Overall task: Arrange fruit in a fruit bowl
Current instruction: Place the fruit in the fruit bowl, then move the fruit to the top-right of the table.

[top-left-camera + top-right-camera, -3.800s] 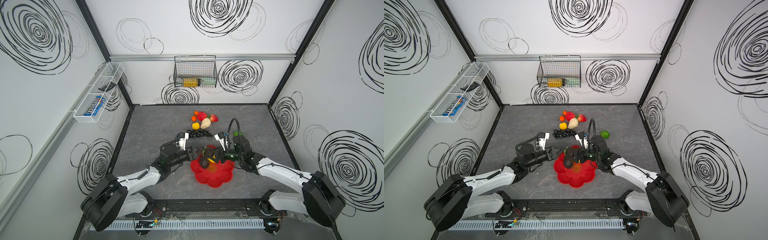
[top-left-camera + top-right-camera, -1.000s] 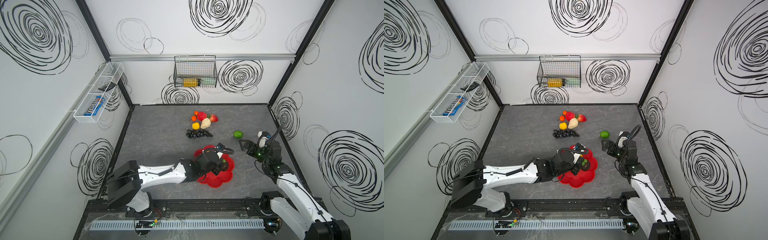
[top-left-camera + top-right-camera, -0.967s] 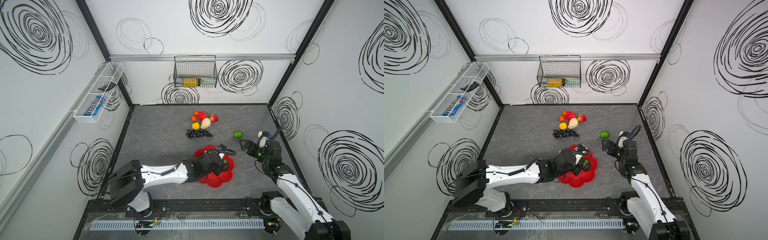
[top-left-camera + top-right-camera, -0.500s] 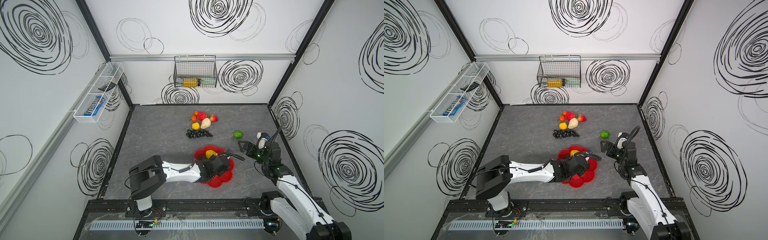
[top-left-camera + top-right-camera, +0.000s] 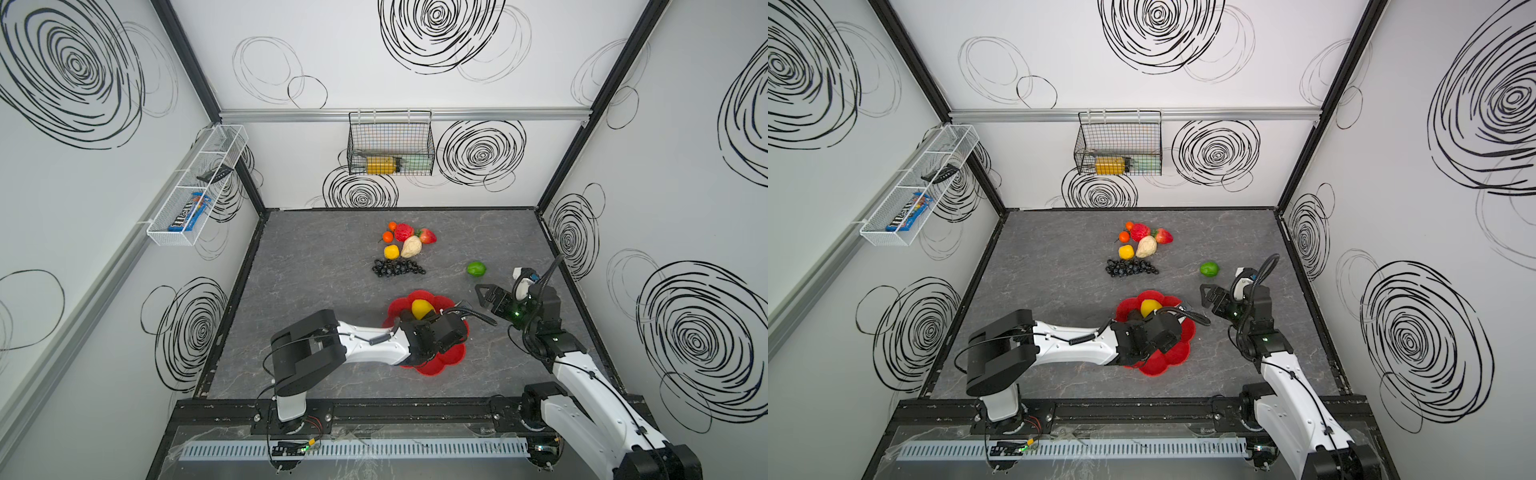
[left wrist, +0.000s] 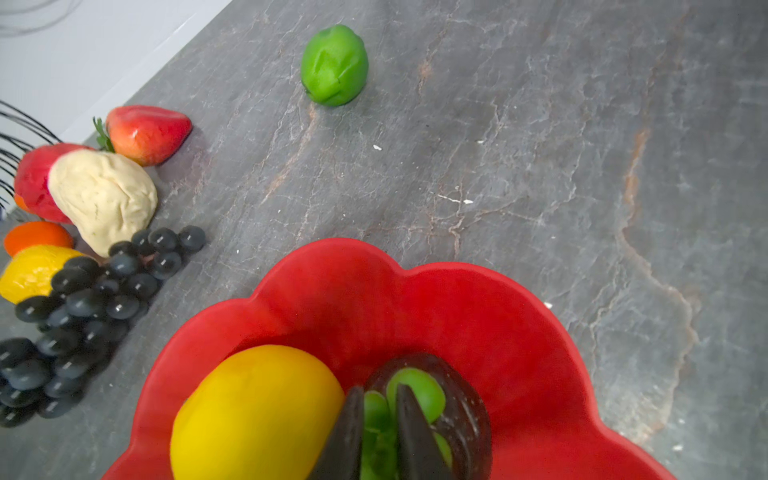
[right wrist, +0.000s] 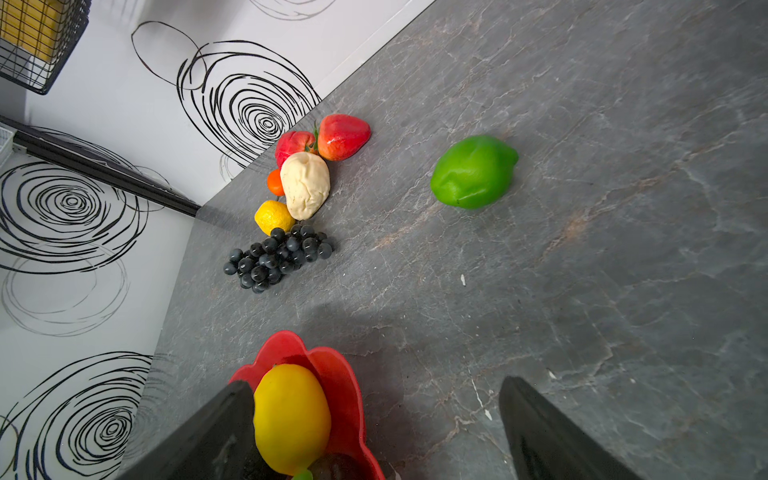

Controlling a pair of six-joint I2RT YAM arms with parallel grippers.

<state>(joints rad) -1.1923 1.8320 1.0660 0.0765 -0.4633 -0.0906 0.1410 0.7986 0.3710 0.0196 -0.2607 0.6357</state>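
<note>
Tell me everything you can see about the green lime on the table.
The lime is a bright green, oval toy piece with one pointed end. It looks like soft plastic, with dents and creases in its skin. It lies on its side on the grey table, and nothing else touches it. It sits apart from the fruit pile and outside the red bowl, ahead of the open right gripper.
</note>
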